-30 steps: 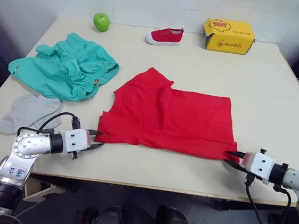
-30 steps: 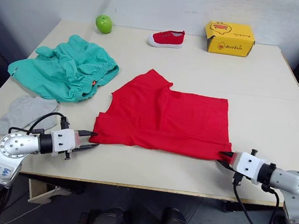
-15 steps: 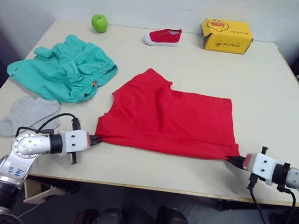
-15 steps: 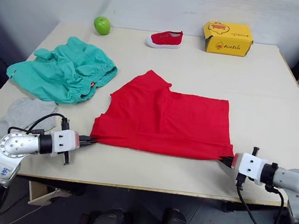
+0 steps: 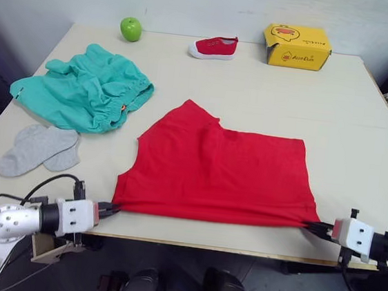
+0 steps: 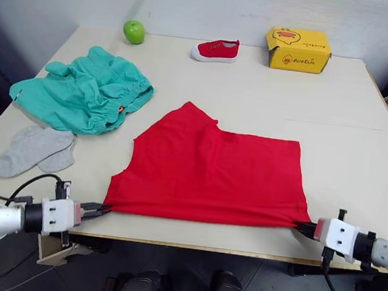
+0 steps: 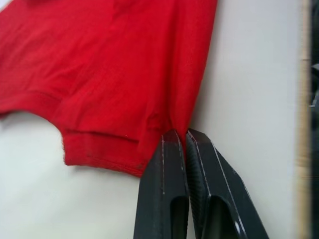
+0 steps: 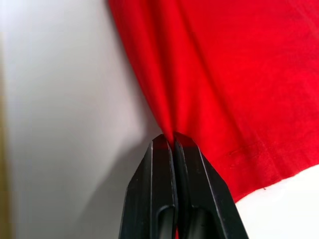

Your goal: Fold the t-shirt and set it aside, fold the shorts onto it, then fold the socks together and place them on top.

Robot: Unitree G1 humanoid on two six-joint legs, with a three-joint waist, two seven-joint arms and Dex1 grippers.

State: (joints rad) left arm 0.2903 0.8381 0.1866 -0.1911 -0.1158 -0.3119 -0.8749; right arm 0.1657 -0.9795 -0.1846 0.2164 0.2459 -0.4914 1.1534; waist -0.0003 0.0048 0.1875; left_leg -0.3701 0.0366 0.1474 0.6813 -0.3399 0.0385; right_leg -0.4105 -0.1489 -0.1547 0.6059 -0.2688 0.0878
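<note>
**T-shirt pinched at both near corners**

The t-shirt (image 5: 219,169) is lying flat in the middle of the desk (image 5: 350,113), its near edge along the desk's front edge. The left hand (image 5: 107,209) is pinching its near left corner, and the right hand (image 5: 316,228) its near right corner. The shorts (image 5: 85,89) and socks (image 5: 37,150) are lying at the left.

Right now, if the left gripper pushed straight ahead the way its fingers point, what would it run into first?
The t-shirt itself: the left gripper is shut on its near-left corner and points across the table toward the right gripper, so it would bunch the red fabric first. Depth beyond that is unclear.
</note>
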